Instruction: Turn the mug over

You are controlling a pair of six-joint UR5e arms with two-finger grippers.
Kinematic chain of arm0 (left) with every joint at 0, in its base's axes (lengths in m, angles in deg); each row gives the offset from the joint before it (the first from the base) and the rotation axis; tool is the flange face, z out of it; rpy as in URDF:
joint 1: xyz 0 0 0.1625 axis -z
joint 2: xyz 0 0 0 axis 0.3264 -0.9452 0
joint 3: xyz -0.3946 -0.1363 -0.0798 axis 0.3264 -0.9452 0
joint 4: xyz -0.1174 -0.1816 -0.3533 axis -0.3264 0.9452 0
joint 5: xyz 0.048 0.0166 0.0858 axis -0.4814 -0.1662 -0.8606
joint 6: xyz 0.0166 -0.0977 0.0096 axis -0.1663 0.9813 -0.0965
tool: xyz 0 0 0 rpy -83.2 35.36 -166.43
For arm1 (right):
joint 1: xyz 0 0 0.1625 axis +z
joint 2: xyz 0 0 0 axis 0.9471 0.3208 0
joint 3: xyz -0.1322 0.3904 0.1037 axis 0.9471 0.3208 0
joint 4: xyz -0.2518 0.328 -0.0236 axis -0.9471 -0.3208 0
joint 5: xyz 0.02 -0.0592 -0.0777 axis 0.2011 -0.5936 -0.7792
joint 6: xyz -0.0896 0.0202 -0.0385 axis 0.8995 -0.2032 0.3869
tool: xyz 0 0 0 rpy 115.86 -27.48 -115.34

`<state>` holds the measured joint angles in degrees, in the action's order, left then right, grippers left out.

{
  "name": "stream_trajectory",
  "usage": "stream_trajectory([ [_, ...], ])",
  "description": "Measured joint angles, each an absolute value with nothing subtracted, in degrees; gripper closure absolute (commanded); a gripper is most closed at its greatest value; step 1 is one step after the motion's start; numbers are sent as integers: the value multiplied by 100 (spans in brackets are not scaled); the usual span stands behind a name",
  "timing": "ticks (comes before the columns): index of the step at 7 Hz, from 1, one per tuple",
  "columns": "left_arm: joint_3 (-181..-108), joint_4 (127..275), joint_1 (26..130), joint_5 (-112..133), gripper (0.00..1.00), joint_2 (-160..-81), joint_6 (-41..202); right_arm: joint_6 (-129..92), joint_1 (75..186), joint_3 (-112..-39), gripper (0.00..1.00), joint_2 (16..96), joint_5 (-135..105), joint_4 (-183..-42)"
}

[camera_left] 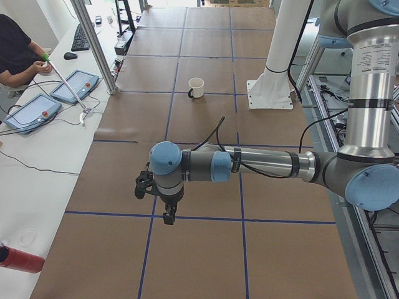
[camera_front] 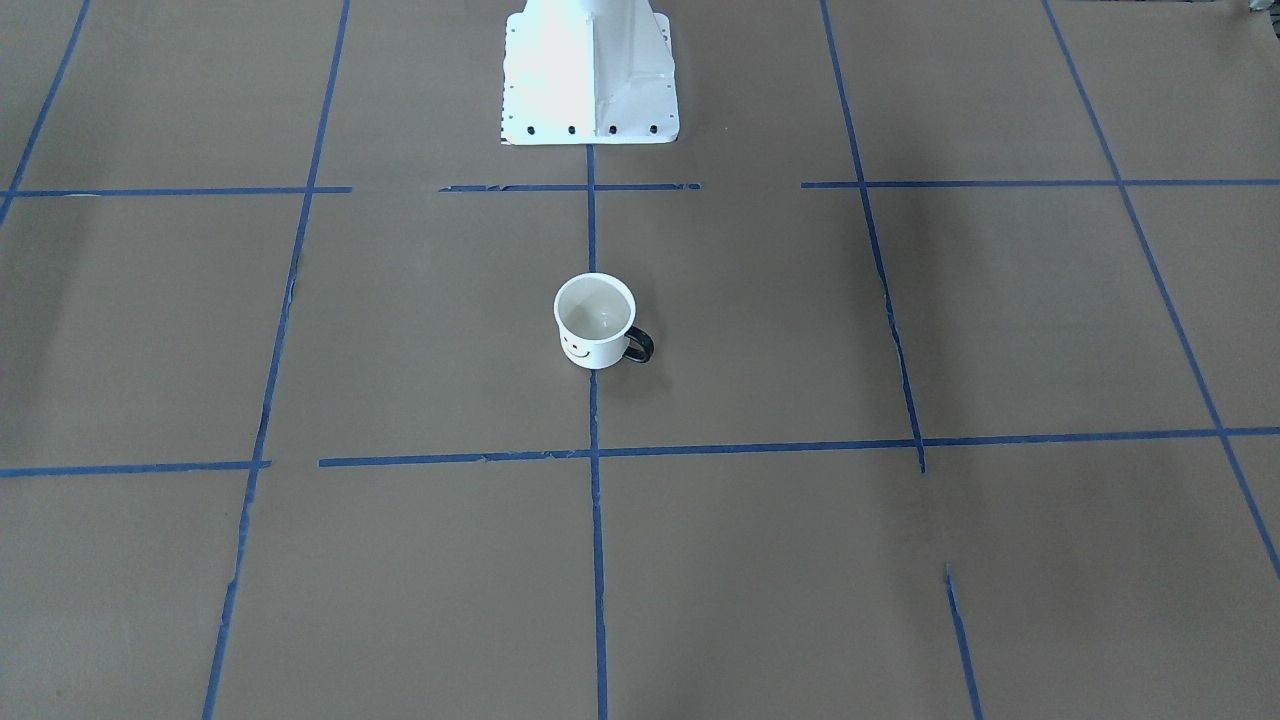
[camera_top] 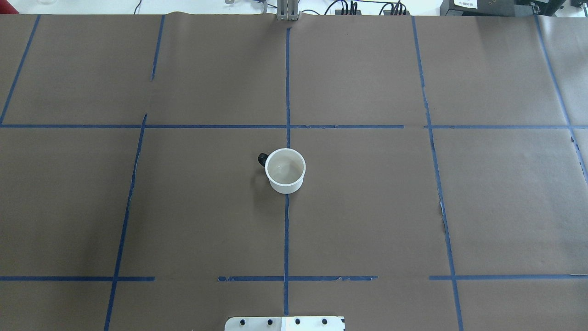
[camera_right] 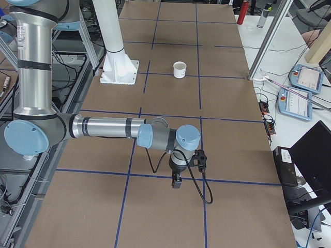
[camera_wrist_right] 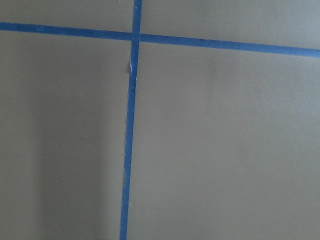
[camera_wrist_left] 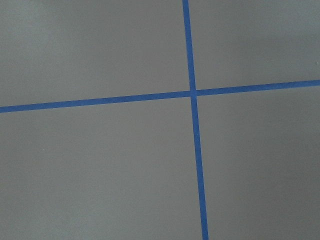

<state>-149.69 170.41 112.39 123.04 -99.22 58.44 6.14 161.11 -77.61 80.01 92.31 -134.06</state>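
The white mug stands upright, mouth up, at the middle of the brown table, with its smiley face toward the front-facing camera and its black handle to that view's right. It shows from overhead, in the exterior left view and in the exterior right view. My left gripper hangs above the table far from the mug, at the table's left end. My right gripper hangs likewise at the right end. I cannot tell whether either is open or shut. Neither wrist view shows fingers or the mug.
Blue tape lines grid the brown paper. The white robot base plate stands behind the mug. Teach pendants and a seated person are at the operators' side. A red can stands beside the table.
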Motion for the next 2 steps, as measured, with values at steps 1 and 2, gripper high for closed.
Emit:
stream_trajectory([
  [1,-14948,17039,11239,12302,0,-9918,5843,614,16111,-7761,0,8001,9231,-13406],
  [2,-14936,17033,11240,12302,0,-9916,5842,614,16111,-7761,0,8001,9231,-13406],
])
